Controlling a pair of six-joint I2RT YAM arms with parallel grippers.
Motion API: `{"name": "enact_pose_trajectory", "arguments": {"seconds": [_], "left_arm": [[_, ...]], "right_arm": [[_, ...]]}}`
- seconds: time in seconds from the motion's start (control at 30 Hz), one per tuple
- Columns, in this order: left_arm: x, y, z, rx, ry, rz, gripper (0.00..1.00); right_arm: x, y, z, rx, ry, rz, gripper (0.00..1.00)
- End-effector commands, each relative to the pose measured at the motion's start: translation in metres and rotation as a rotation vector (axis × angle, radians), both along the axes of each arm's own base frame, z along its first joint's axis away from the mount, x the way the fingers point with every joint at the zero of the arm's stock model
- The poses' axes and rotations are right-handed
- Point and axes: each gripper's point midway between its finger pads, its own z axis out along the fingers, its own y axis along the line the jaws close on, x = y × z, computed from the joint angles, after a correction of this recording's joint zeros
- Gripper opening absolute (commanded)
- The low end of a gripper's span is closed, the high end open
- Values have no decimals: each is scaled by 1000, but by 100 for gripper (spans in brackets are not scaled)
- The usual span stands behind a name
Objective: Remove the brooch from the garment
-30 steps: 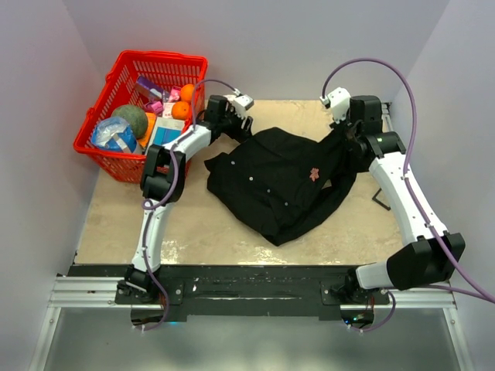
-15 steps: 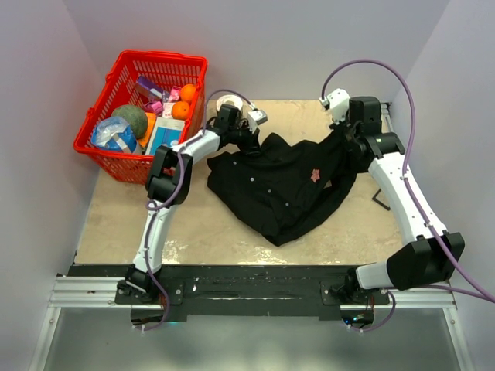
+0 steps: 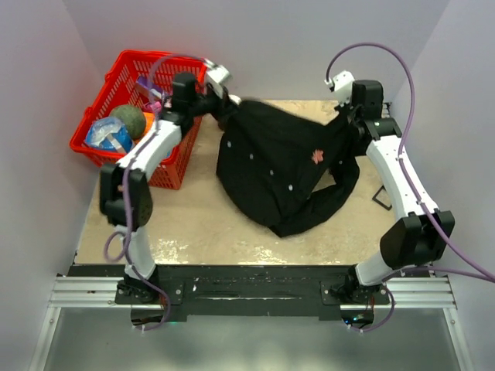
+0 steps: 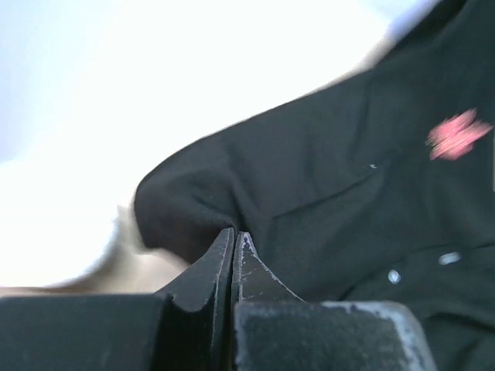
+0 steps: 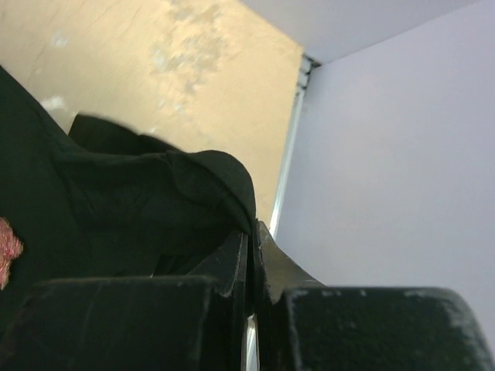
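The garment point(image 3: 278, 166), a black shirt with small white buttons, hangs stretched between both grippers over the table's far half, its lower part resting on the table. The brooch point(image 3: 317, 155), a tiny reddish-pink pin, sits on the shirt's upper right. In the left wrist view the brooch point(image 4: 458, 134) is blurred at the right edge. The right wrist view shows the brooch point(image 5: 6, 249) at the far left. My left gripper point(image 3: 229, 103) is shut on the shirt's top-left edge point(image 4: 193, 205). My right gripper point(image 3: 347, 124) is shut on a fold of cloth point(image 5: 201, 182) at the top right.
A red basket point(image 3: 103, 158) with fruit and packets stands at the back left, close under my left arm. A small black item point(image 3: 381, 199) lies on the table by the right arm. Walls close in at the back and on both sides.
My left gripper shut on the shirt's left edge, then swung up toward the back left near the basket. The shirt now hangs raised and spread. The right gripper kept its grip.
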Motion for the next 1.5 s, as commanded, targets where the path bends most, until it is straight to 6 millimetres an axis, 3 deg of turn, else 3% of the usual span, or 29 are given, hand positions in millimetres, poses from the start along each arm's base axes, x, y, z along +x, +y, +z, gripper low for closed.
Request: {"name": "enact_pose_trajectory", "arguments": {"seconds": [0.0,0.03,0.07,0.1,0.23,0.4,0.47,0.6,0.8,0.93,1.27,1.4,1.47], "left_arm": [[-26,45,179,-112,-442,128,0],[-28,52,185,-91,-487,165,0],[-32,58,195,-86,-520,187,0],[-43,65,216,-91,-575,210,0],[-57,86,243,-50,-698,308,0],[-79,97,272,-29,-783,358,0],[-91,102,288,-31,-826,385,0],[-118,111,317,-51,-896,433,0],[-161,123,358,-70,-985,462,0],[-191,128,383,-91,-1040,468,0],[-289,158,460,-152,-1254,475,0],[-308,168,473,-143,-1293,496,0],[-306,170,470,-124,-1292,507,0]], "right_arm": [[26,-18,104,2,-327,-95,0],[31,-19,109,8,-342,-104,0],[33,-19,131,21,-394,-107,0],[34,-19,142,35,-427,-107,0],[35,-17,188,57,-544,-101,0],[9,-22,252,6,-710,-82,0],[-2,-24,266,-12,-747,-74,0],[-44,-30,304,-44,-846,-76,0],[-101,-34,343,-14,-959,-68,0],[-150,-33,377,-4,-1060,-24,0],[-268,-36,456,-61,-1332,28,0],[-299,-38,477,-79,-1425,28,0],[-302,-40,480,-98,-1444,15,0]]}}
